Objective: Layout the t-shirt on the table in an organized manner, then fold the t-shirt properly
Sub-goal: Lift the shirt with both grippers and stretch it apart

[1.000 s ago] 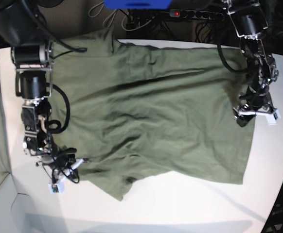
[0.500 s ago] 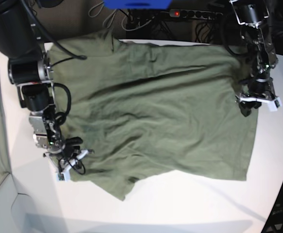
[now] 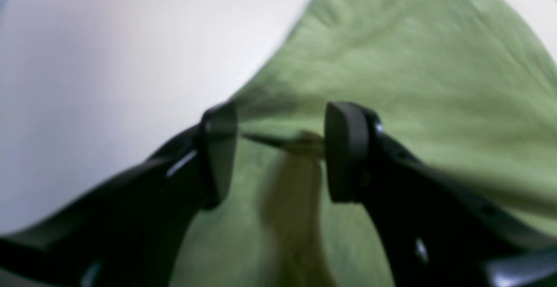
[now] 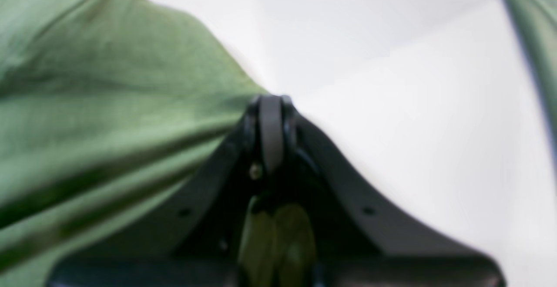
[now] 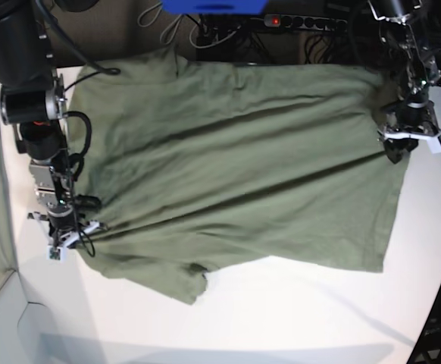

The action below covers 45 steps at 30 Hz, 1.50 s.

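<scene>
While my base view shows the whole t-shirt (image 5: 236,167) spread across the table (image 5: 296,318), only the wrist views reveal the grip. My left gripper (image 3: 280,152) stands half spread at the shirt's edge, nothing pinched between its pads. My right gripper (image 4: 270,121) is pressed together on the opposite edge, arm reaching down.
</scene>
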Tool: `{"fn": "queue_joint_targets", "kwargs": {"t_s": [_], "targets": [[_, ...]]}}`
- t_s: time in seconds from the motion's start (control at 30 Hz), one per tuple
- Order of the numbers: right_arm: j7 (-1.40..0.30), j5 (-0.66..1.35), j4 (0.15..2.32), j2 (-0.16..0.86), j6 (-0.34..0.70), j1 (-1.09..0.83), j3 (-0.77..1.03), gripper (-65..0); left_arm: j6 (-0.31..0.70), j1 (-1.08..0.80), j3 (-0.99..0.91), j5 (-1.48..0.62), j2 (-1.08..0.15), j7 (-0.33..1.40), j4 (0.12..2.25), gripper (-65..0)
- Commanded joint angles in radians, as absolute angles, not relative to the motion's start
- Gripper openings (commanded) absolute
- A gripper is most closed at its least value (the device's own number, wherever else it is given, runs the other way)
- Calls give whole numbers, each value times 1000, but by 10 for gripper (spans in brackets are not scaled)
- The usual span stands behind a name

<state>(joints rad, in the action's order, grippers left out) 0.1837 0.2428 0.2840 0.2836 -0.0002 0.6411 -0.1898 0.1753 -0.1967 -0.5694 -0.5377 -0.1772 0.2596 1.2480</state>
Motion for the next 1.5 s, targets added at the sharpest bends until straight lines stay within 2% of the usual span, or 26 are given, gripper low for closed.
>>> {"fn": "queue_joint_targets", "kwargs": {"t_s": [0.0,0.33,0.47,0.7,0.87,1.0,1.23,1.37,1.47], "targets": [[134,240,286,300,-36,648,-186,-650,134,-219,-567,-513,-165,352,1257,-321],[134,242,288,305,-35,542,-185,-650,134,-321,-556,-513,-99,357,1423,-321],[134,242,320,303,-35,499,-185,-650,134,-341,-558,-513,-88,430,1443,-321],[99,240,634,303,-35,346,-186,-650,134,-355,-558,-582,-41,638,1643,-321],[4,242,894,306,-35,278,-185,-650,134,-346,-564,-639,-45,670,1767,-321],[-22,242,1049,308,-35,239,-183,-650,134,-228,-567,-613,-74,645,1716,-321],[-61,239,1104,278,-35,245,-101,-650,134,-13,-558,-470,-85,535,1379,-321],[-61,240,1109,275,-35,262,-81,-650,134,-1,-562,-394,-84,519,1308,-321],[-61,240,1109,274,-35,292,-84,-650,134,-67,-565,-395,-81,519,1328,-321]]}}
